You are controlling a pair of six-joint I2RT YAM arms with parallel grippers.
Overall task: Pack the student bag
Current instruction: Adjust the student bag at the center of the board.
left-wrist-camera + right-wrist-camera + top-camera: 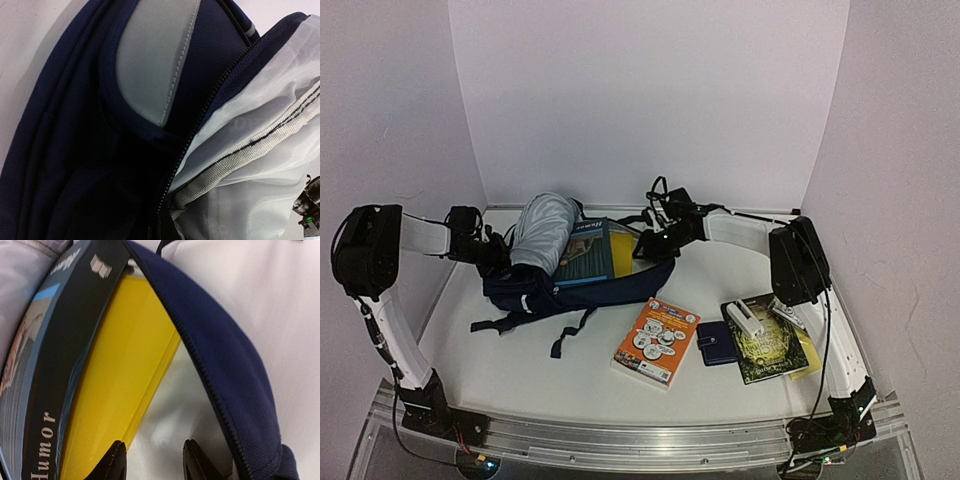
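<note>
Nearest me, the table (pixel 520 372) carries what is not yet packed. My worry there is the white block (pixel 745 320) riding on the dark green book (pixel 770 350): lift that book carelessly and it slides off. Farther back, the student bag (pixel 580 288) lies on its side left of centre. The left gripper (pixel 495 255) is closed, seemingly pinching the bag's rim; if that slips, the mouth collapses over the load. The right gripper (pixel 154 444) sits inside the mouth, fingers part-open on nothing, just beside the yellow folder (pixel 120 365) and the Humor book (pixel 50 370). Backing out could snag the zip or drag them along. Count: one bag with two items inside. Outside are one orange book (pixel 657 341), one green book, one wallet (pixel 717 343), one white block and one yellow item.
</note>
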